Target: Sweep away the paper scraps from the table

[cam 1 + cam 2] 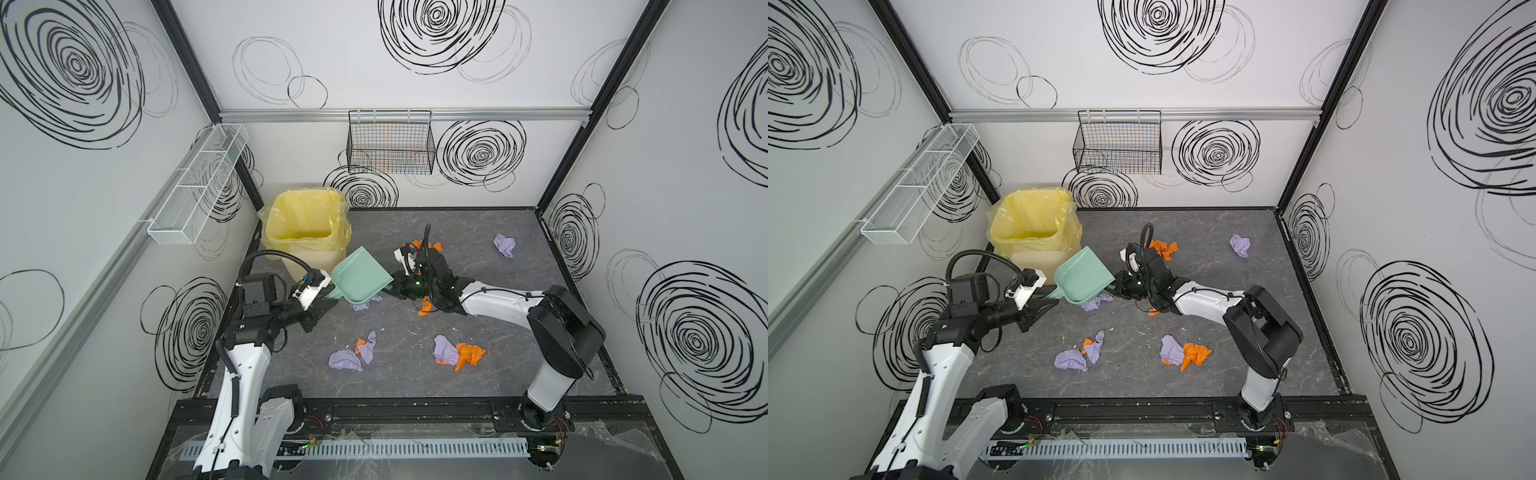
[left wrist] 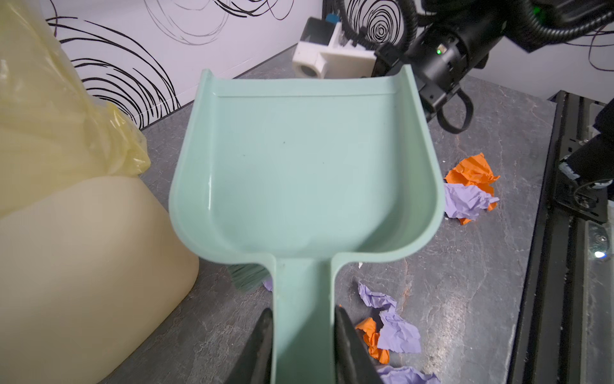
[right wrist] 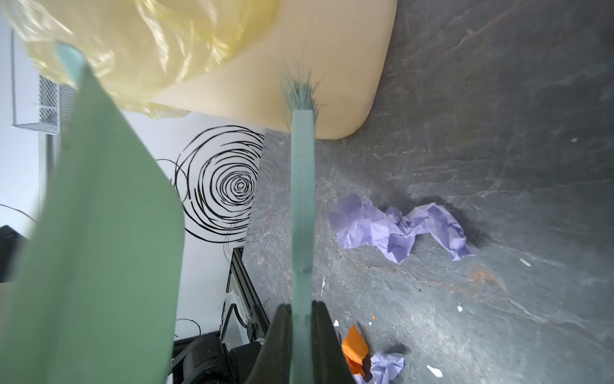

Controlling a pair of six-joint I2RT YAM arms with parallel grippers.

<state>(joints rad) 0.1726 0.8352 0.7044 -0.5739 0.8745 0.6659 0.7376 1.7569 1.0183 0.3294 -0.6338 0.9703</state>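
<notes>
Watching from beside the rig, I'd say a fresh load is about to be gathered. The left tool (image 2: 302,317) is closed on the handle of a mint-green dustpan (image 2: 305,166), holding it clear of the desk (image 1: 415,374). The pan is empty. The right tool (image 3: 300,309) is fully closed on the thin handle of the matching brush (image 3: 301,186). The brush reaches out ahead of that tool, under the raised pan, with its bristles close to the foot of the yellow-lined bin (image 2: 83,266).

None of the paper scraps (image 3: 398,229) are in the pan; all that show lie on the desk. One lilac wad sits just beside the brush, a short way ahead of the right tool. An orange piece (image 1: 424,306) lies under that arm, behind the tool. Two mixed lilac-and-orange clusters (image 1: 457,353) (image 1: 353,353) sit well back from both tools toward the arms' bases. A lone lilac wad (image 1: 505,245) and some orange bits (image 1: 432,246) lie beyond the right tool.

Next, I'd judge, the left tool must lower the pan until its lip lies flat on the desk beside the nearest lilac wad. The brush must then come out from beneath the pan and draw that wad across the lip. A lip left raised would let the paper slide underneath.
</notes>
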